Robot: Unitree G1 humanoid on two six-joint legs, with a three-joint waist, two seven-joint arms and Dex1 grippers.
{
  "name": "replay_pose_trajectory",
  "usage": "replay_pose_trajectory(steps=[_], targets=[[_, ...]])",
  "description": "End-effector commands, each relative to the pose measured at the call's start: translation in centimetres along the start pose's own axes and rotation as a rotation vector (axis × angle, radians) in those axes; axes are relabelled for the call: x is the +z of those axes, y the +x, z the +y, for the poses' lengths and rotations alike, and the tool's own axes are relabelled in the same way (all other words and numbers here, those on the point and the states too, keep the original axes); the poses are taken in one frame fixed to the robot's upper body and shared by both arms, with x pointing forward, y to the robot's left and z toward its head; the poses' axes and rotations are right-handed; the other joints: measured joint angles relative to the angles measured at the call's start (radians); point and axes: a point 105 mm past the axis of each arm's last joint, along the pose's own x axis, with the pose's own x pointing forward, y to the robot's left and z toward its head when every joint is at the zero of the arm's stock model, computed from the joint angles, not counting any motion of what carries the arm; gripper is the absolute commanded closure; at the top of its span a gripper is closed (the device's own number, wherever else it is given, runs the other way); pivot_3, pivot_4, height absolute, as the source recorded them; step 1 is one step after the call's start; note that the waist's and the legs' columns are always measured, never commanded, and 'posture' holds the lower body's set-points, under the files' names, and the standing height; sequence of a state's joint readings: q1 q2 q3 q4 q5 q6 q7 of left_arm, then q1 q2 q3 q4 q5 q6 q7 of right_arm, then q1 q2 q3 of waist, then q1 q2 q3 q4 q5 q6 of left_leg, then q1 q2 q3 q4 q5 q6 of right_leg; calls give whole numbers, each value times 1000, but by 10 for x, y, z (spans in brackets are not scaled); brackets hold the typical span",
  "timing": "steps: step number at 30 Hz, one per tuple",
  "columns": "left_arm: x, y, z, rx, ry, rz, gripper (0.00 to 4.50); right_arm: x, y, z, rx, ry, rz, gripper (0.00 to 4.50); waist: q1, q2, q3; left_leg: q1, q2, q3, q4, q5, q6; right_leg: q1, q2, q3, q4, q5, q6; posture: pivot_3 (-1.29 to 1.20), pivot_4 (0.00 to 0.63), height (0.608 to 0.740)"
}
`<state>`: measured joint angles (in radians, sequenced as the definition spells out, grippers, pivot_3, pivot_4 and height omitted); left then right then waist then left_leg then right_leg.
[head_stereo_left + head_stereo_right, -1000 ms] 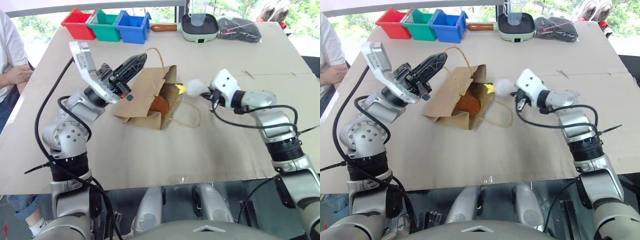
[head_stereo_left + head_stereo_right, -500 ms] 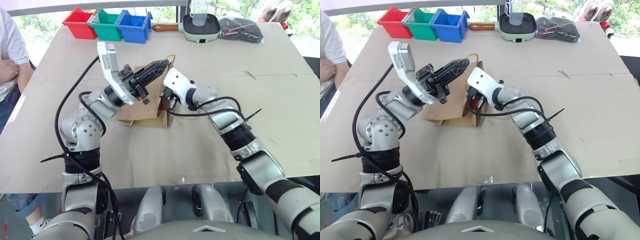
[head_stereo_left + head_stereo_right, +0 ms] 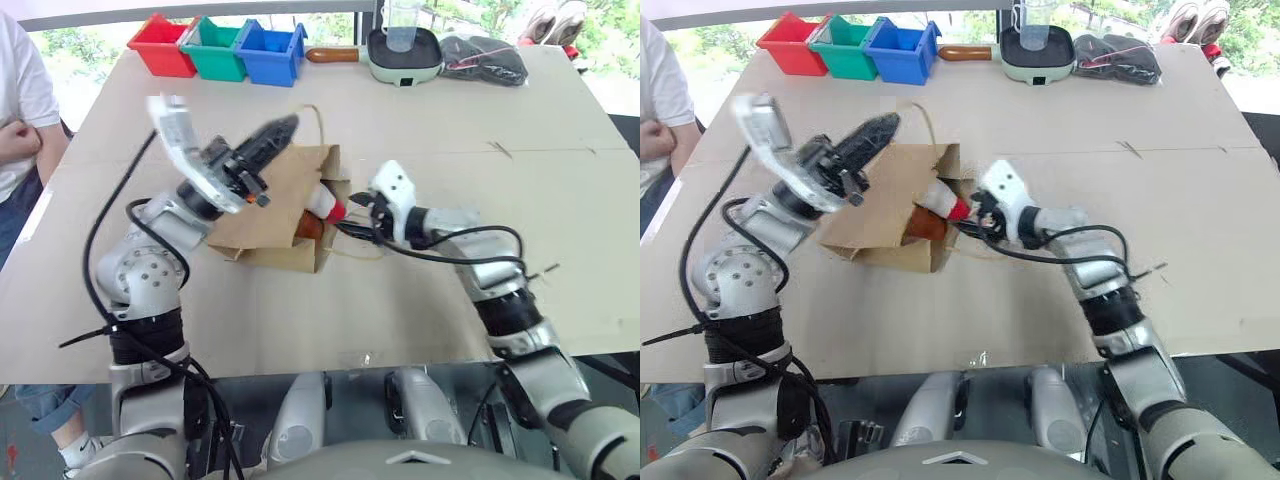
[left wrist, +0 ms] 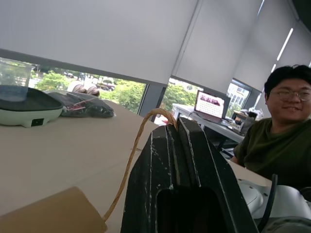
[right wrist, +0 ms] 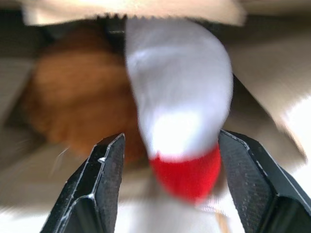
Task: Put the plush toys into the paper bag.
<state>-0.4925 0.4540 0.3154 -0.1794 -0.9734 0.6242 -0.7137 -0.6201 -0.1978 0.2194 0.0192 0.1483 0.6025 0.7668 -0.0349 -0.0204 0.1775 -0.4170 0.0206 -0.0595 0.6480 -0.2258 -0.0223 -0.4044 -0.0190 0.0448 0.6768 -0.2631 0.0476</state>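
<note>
The brown paper bag (image 3: 262, 205) lies on its side on the table, mouth toward my right arm. My left gripper (image 3: 288, 125) is raised over it, shut on one twisted loop handle (image 4: 133, 160). The white plush toy (image 3: 322, 200) rests in the bag's mouth with its red tip (image 5: 187, 170) poking out. The orange-brown plush toy (image 3: 308, 226) sits deeper inside, beside it. My right gripper (image 3: 351, 212) is just outside the mouth, open. Its fingers (image 5: 104, 182) stand either side of the red tip without pressing it.
Red (image 3: 160, 45), green (image 3: 215, 48) and blue (image 3: 270, 52) bins stand at the table's far left. A green electric pan (image 3: 400, 55) with a cup and a black pouch (image 3: 482, 55) are at the back. A person (image 3: 20, 110) stands at the left edge. Another person (image 4: 277, 136) sits beyond the table.
My right gripper carried the white toy left into the bag's mouth, then opened and drew back a little, leaving the toy there. My left gripper kept hold of the handle.
</note>
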Motion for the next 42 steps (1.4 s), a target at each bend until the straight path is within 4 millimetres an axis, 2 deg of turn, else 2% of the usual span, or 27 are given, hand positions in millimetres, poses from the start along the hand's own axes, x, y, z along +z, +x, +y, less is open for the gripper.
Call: replay_pose_trajectory(steps=[1,4,7,11,12,14,17,19,20,22,25,28,29,31,32,34,35,36,38,42], targets=[[34,-6,-13,-49,4,-102,4500,20,-40,5,-37,97,-64,1553,-2,0,0,0,0,0,0,0,0,0,0,0,0,0,0,0,150,740],[48,-13,-12,-39,-31,-151,4500,0,-79,7,-117,287,-19,1553,1,0,0,1,0,-1,0,0,0,1,1,-1,1,0,0,0,150,740],[58,-16,-12,-32,-42,-188,4500,-24,-99,7,-193,464,33,1553,2,0,0,1,0,0,0,0,0,1,0,0,0,0,0,0,150,740],[58,-17,-13,-31,-49,-185,4500,-45,-85,9,-213,644,47,1553,-5,0,0,1,0,0,0,0,0,1,1,0,1,0,0,0,150,740],[57,-17,-13,-33,-51,-180,4500,-43,-78,8,-202,693,9,1553,-8,0,0,2,0,0,0,0,0,1,2,1,1,0,0,0,150,740],[54,-17,-14,-39,-51,-163,4500,-25,-63,7,-130,780,-124,1553,-10,0,0,3,1,1,0,0,0,1,3,2,1,0,0,0,150,740],[52,-17,-14,-38,-53,-159,4500,-9,-52,2,-71,843,-238,1553,-7,0,0,2,1,1,0,0,0,1,3,1,1,0,0,0,150,740],[50,-18,-16,-38,-53,-156,4500,14,-40,-3,-2,869,-354,1553,-3,0,0,1,0,1,0,0,0,1,2,1,0,0,0,0,150,740],[50,-18,-17,-38,-51,-156,4500,22,-34,-3,30,869,-375,1553,-2,0,0,1,0,1,0,0,0,1,1,1,-1,0,0,0,150,740],[50,-19,-19,-34,-47,-159,4500,23,-23,-2,45,851,-358,1553,-3,0,0,1,0,1,0,0,0,1,1,1,-1,0,0,0,150,740],[51,-22,-20,-26,-38,-164,4500,21,-18,-1,64,857,-353,2806,-3,0,0,1,0,1,-1,0,0,1,1,1,-1,0,0,0,150,740],[54,-28,-21,0,-23,-173,4500,24,-23,5,97,831,-367,4359,-4,0,0,1,0,1,-1,0,0,1,1,1,-1,0,0,0,150,740],[54,-31,-21,11,-17,-172,4500,27,-27,6,96,804,-377,4441,-4,0,0,1,0,1,-1,0,0,1,1,1,-1,0,0,0,150,740],[54,-35,-21,25,-12,-172,4500,27,-36,8,87,773,-374,4441,-4,0,0,1,0,1,-1,0,0,1,1,1,-1,0,0,0,150,740],[54,-36,-21,30,-10,-172,4500,26,-42,11,97,769,-375,3867,-3,0,0,1,0,1,-1,0,0,1,1,1,-1,0,0,0,150,740],[54,-39,-21,40,-6,-173,4500,22,-56,18,110,768,-361,3025,-2,0,0,1,0,1,-1,0,0,1,1,1,-1,0,0,0,150,740],[55,-40,-21,44,-3,-174,4500,18,-61,22,110,772,-341,2325,-2,0,0,1,0,1,-1,0,0,1,1,1,-1,0,0,0,150,740],[55,-41,-21,48,0,-176,4500,11,-68,28,113,777,-302,2123,-2,0,0,1,0,1,-1,0,0,1,1,1,-1,0,0,0,150,740],[57,-43,-21,52,4,-179,4500,-4,-77,36,98,799,-230,2123,-1,0,0,1,0,1,-1,0,0,1,1,1,-1,0,0,0,150,740],[57,-44,-21,52,4,-181,4500,-35,-73,26,-42,851,-131,2123,-8,0,0,1,0,1,-1,0,0,1,2,2,-1,0,0,0,150,740]])
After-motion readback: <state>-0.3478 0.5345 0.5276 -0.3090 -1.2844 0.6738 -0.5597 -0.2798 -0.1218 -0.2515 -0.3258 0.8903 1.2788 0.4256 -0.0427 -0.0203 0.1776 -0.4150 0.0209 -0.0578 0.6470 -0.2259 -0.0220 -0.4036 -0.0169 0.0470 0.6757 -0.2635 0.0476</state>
